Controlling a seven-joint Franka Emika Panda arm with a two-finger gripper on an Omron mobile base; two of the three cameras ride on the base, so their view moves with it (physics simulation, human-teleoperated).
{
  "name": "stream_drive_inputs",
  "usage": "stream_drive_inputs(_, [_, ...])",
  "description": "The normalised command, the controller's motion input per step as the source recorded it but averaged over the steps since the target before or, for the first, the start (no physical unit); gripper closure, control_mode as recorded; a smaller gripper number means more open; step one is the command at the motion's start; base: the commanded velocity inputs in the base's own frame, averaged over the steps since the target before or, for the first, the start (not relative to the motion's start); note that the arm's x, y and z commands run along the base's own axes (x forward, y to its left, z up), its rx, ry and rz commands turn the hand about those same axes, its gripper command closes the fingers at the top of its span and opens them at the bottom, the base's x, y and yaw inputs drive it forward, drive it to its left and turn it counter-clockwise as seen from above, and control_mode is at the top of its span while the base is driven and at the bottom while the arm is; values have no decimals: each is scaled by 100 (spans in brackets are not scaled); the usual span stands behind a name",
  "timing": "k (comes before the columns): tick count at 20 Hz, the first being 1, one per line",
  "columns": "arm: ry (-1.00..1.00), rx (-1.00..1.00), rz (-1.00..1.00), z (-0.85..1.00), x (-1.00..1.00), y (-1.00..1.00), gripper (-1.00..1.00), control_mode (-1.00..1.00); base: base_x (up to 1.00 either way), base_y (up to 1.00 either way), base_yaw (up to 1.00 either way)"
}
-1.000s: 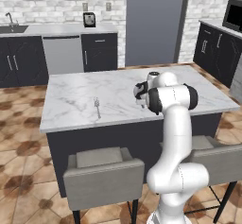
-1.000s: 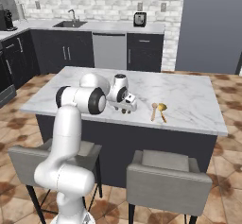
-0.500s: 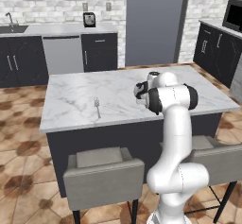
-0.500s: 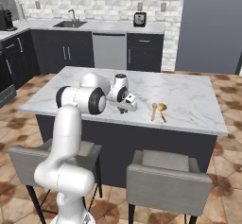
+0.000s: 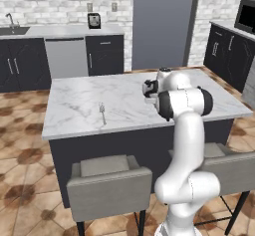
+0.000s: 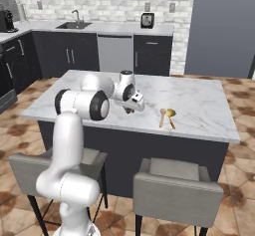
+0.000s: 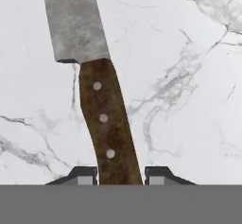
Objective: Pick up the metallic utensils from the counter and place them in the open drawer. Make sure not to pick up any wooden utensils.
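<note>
Hand view: the knife with silver blade and riveted dark brown handle (image 7: 106, 128) is held just above the white grey-veined marble island counter (image 7: 189, 76), blade pointing away toward the top of the view. I see the two-finger gripper (image 7: 120, 176) closed down to handle width, one dark fingertip (image 7: 85, 175) on each side of the handle's butt end and touching it: clamped on the knife, which is lifted.

From the left base view, the small silver fork (image 5: 102, 112) lies near the counter's front edge, well apart from the gripper (image 5: 148, 91).

Right base view: two small wooden round-headed utensils (image 6: 167, 116) just right of the gripper (image 6: 130, 109).
</note>
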Motion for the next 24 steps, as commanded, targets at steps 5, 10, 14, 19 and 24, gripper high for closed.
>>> stream_drive_inputs(5, [-1,0,0,100,-83,-1,100,-100,0,0,0])
stream_drive_inputs(10, [-4,0,0,88,-100,-1,100,-100,0,0,0])
stream_drive_inputs(14, [-16,2,0,48,-100,0,100,-100,0,0,0])
stream_drive_inputs(19, [-16,0,1,44,-100,0,100,-100,0,0,0])
stream_drive_inputs(24, [-17,0,3,52,-100,0,100,-100,0,0,0])
